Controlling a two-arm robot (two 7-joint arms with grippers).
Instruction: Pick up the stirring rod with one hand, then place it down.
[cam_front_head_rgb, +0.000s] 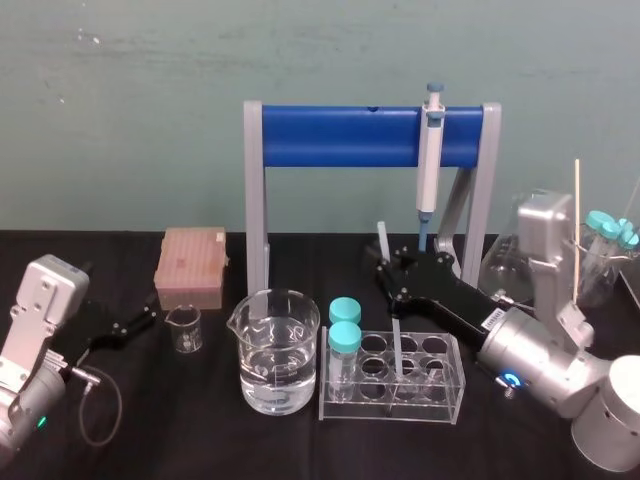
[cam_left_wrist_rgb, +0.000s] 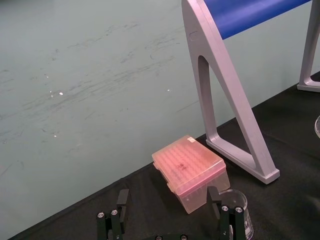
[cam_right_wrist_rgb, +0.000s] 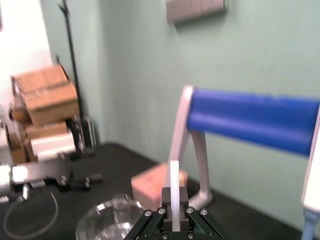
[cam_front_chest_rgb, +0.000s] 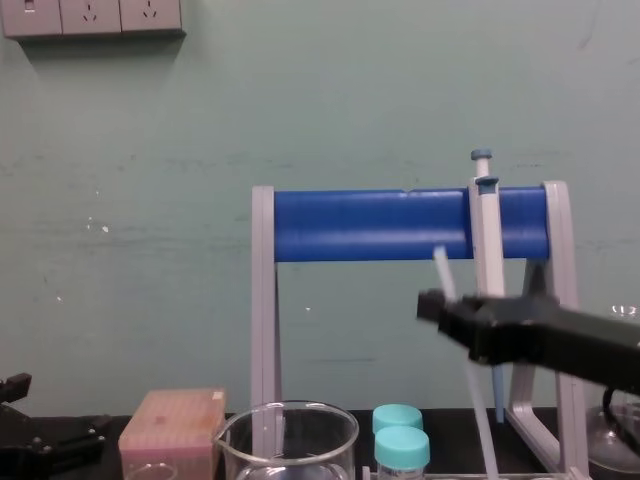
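Observation:
The stirring rod (cam_front_head_rgb: 397, 340) is a thin whitish stick standing almost upright, its top (cam_front_chest_rgb: 440, 262) rising above the black fingers. My right gripper (cam_front_head_rgb: 392, 272) is shut on it, reaching in from the right over the tube rack. The right wrist view has the stirring rod (cam_right_wrist_rgb: 174, 187) pinched between the two pads. Its lower end runs down into the clear rack (cam_front_head_rgb: 445, 400); I cannot tell whether it touches the bottom. My left gripper (cam_front_head_rgb: 150, 320) rests low at the table's left, open and holding nothing, with its fingers (cam_left_wrist_rgb: 116, 220) spread wide.
A water-filled beaker (cam_front_head_rgb: 275, 350) stands left of the rack, which holds two teal-capped tubes (cam_front_head_rgb: 345, 340). A small beaker (cam_front_head_rgb: 184, 328) and a pink tip box (cam_front_head_rgb: 190, 265) sit further left. Behind stands the blue-barred stand (cam_front_head_rgb: 340, 137) with a hanging pipette (cam_front_head_rgb: 431, 160). Glassware (cam_front_head_rgb: 605, 245) crowds the right edge.

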